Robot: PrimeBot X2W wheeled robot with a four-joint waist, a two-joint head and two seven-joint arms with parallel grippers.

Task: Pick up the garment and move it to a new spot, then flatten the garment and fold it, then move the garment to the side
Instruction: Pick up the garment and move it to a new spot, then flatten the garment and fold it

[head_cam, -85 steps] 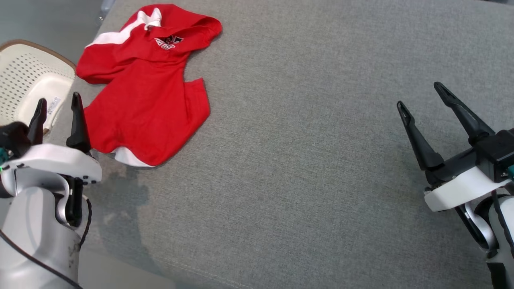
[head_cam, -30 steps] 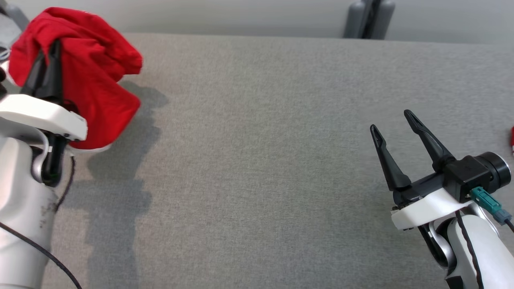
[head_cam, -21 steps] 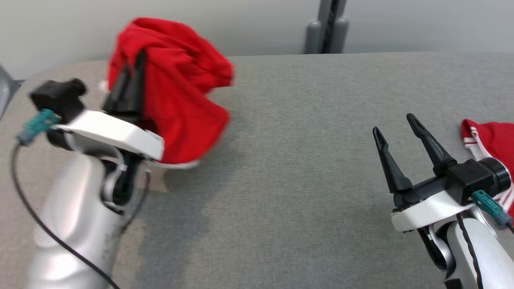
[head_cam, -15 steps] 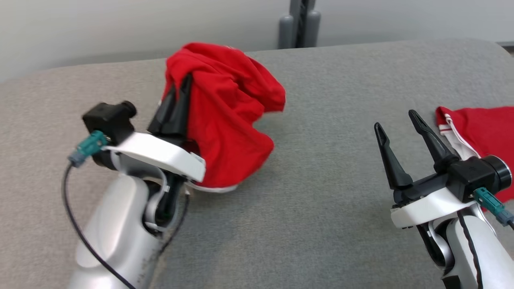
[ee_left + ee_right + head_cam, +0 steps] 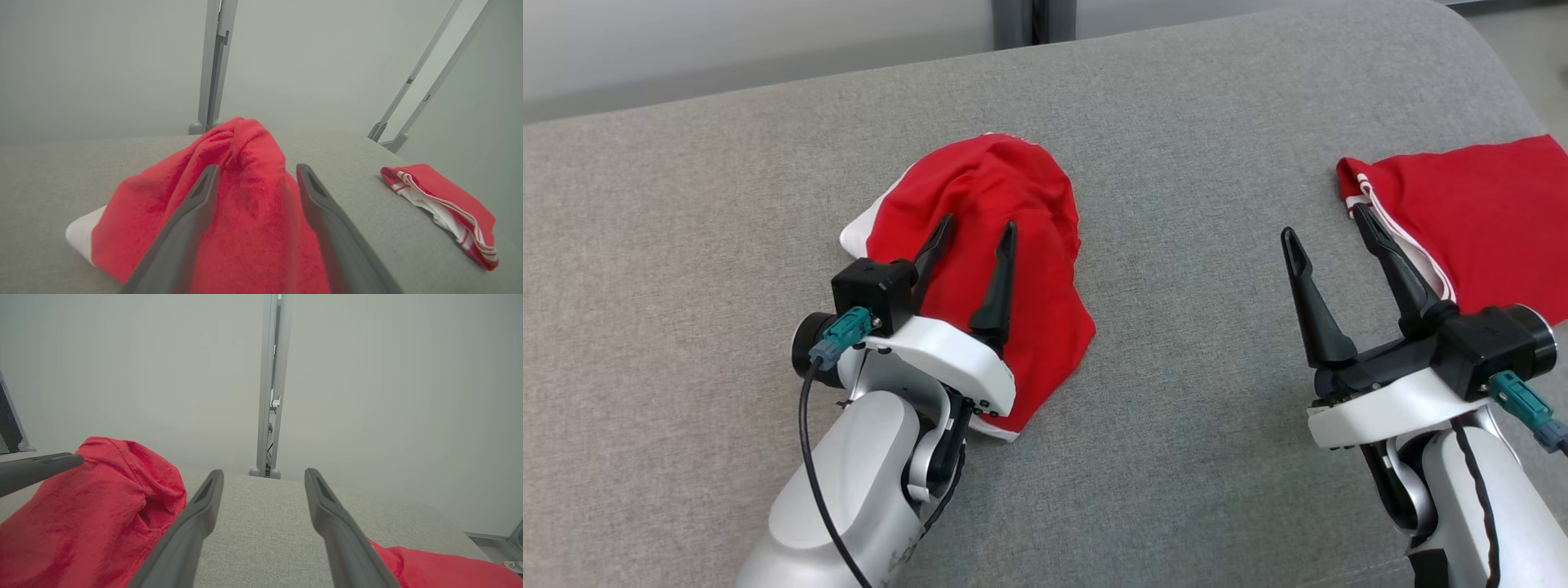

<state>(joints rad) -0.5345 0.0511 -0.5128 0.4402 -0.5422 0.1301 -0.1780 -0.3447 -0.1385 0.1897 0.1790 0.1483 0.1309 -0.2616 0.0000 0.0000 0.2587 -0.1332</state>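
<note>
The garment (image 5: 1037, 269) is a red shirt with white trim, lying in a crumpled heap on the grey cushioned surface (image 5: 727, 204). My left gripper (image 5: 979, 222) hovers right over the heap, open, its fingers spread apart with red cloth showing below and between them. In the left wrist view the garment (image 5: 245, 183) bulges up between the spread fingers of the left gripper (image 5: 257, 167). Off to the right, my right gripper (image 5: 1323, 222) stands open above bare surface with nothing in it. The right wrist view has the right gripper (image 5: 263, 472) open and the garment (image 5: 94, 506) to its left.
A second red garment with white stripes (image 5: 1478, 212) lies folded flat at the surface's right end, just beyond my right gripper; it appears as the second red garment (image 5: 441, 200) too. A grey post (image 5: 1033, 20) stands behind the far edge. Bare surface stretches left of the heap.
My left gripper, which was shut on the lifted garment, has opened and the garment now rests on the surface. The head camera has swung, bringing the second red garment into view.
</note>
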